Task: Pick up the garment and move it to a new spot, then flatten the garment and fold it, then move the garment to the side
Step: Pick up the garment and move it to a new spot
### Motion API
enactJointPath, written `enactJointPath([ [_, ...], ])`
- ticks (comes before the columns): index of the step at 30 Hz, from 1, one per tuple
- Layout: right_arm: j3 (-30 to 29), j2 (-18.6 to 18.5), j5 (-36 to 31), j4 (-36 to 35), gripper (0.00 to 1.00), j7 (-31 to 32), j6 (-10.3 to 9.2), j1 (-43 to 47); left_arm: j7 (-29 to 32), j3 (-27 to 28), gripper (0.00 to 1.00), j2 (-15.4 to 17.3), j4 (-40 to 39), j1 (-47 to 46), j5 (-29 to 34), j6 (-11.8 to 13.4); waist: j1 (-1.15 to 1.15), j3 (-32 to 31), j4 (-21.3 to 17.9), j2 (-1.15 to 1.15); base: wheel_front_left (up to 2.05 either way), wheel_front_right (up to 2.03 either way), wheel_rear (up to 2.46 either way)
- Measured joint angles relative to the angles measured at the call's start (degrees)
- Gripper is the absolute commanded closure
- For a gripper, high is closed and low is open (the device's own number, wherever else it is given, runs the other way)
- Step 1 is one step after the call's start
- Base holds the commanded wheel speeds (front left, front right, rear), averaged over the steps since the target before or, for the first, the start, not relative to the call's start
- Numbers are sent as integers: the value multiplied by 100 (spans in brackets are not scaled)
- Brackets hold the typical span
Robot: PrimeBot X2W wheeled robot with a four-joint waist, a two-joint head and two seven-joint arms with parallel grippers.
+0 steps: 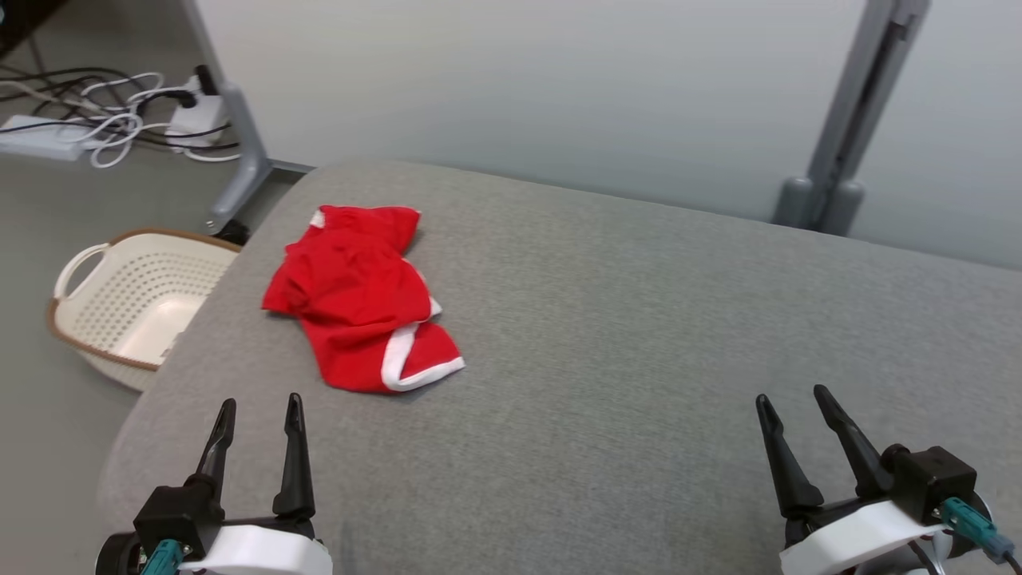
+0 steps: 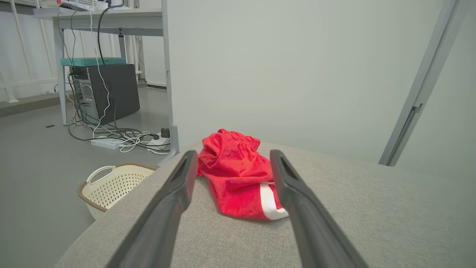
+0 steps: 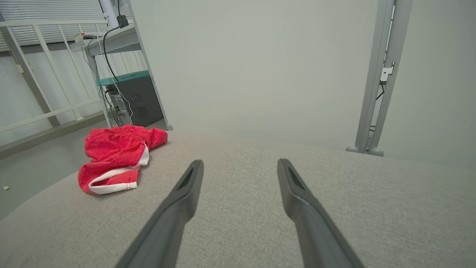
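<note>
Head view: red garment (image 1: 359,299) lies crumpled on the grey surface (image 1: 639,335). Our left gripper (image 1: 262,399) and right gripper (image 1: 790,393) gape wide, empty

text: none legible | labels: none | brands: none | numbers: none

Black tapered fingers (image 1: 295,455), white wrists (image 1: 255,555) (teal connectors (image 1: 970,529))
</note>
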Motion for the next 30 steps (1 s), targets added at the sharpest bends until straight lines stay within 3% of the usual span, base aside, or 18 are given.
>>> enactJointPath([
  [9, 125, 22, 31, 48, 0, 0, 0, -24, 0, 46, 0, 2, 25, 92, 31, -52, 0, -79, 594, 0, 0, 0, 0],
  [18, 265, 36, 41, 79, 0, 0, 0, -53, 96, 94, 0, 131, -7, 75, 0, -114, 0, -68, 520, 0, 0, 0, 0],
  [25, 385, 9, 91, 92, 0, 0, 0, -210, 935, 160, 0, 482, -320, -480, -170, -294, 0, 114, 201, 0, 0, 0, 0],
  [30, 439, -21, 131, 73, 0, 0, 0, -339, 1983, 290, 0, 954, -314, -1117, -277, -368, 0, 295, -123, 0, 0, 0, 0],
])
